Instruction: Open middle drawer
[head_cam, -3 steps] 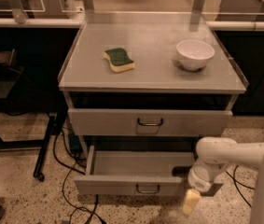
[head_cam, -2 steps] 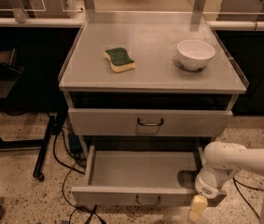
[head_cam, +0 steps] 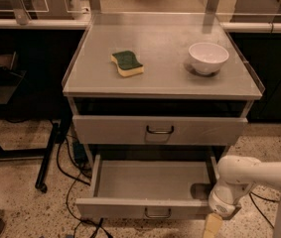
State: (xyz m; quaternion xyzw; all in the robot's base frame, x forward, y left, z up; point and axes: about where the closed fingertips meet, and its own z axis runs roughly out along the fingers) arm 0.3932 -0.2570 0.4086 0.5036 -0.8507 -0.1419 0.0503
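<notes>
The middle drawer (head_cam: pixel 150 182) of the grey metal cart stands pulled out. Its shallow grey tray is empty and its flat front carries a small dark loop handle (head_cam: pixel 157 213). My gripper (head_cam: pixel 212 225) hangs at the bottom edge of the camera view, by the right front corner of this open drawer, below my white arm (head_cam: pixel 251 175). The drawer above it (head_cam: pixel 160 130) is shut, with its handle in the middle. Anything below the open drawer is hidden.
A green-and-yellow sponge (head_cam: pixel 127 63) and a white bowl (head_cam: pixel 208 57) sit on the cart top (head_cam: pixel 165 78). Black cables (head_cam: pixel 73 182) lie on the speckled floor left of the cart. A dark stand with a wheeled leg (head_cam: pixel 48 155) is further left.
The middle drawer has slid further out towards the camera. My gripper and arm have moved with its right front corner, lower in the view.
</notes>
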